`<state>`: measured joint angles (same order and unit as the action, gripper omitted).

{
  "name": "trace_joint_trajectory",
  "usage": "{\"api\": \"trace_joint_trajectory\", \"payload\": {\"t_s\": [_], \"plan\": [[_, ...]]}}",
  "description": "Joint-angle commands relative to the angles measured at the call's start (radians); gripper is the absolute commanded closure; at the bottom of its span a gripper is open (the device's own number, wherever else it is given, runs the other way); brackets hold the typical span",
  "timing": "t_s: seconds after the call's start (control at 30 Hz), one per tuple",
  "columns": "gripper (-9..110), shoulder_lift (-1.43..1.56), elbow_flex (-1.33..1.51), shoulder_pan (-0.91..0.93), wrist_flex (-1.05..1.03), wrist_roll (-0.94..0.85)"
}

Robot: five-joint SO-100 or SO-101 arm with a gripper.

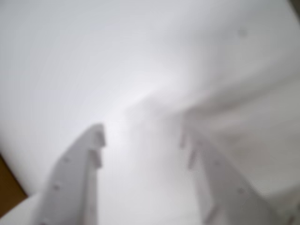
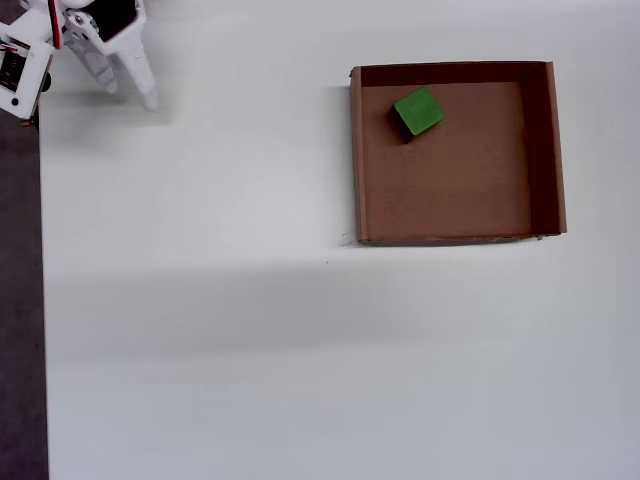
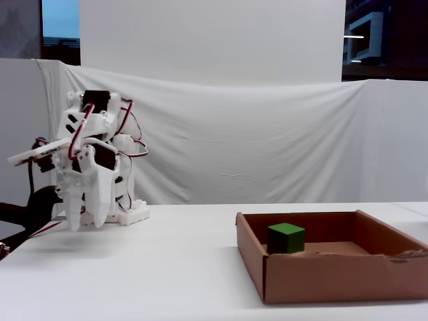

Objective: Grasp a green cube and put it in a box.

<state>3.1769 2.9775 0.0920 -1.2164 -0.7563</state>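
My white two-finger gripper (image 3: 87, 221) hangs spread and empty, well apart from the small bright-green solid cube (image 2: 418, 111) resting inside the shallow brown cardboard box (image 2: 545, 150); it looks light, rigid, best pinched across opposite flat faces.

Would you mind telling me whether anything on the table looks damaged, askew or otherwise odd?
Only small things. The box has a ragged, torn top edge on its near wall toward the right in the fixed view. The cube sits rotated against the box walls, in a corner region rather than centred. The pincer is open and empty, far from both.
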Motion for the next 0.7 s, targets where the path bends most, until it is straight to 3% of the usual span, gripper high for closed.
{"api": "trace_joint_trajectory", "payload": {"t_s": [0.0, 0.67], "plan": [[80, 0.008, -0.005, 0.006, -0.005, 0.003], [80, 0.008, -0.005, 0.006, 0.000, 0.043]]}}
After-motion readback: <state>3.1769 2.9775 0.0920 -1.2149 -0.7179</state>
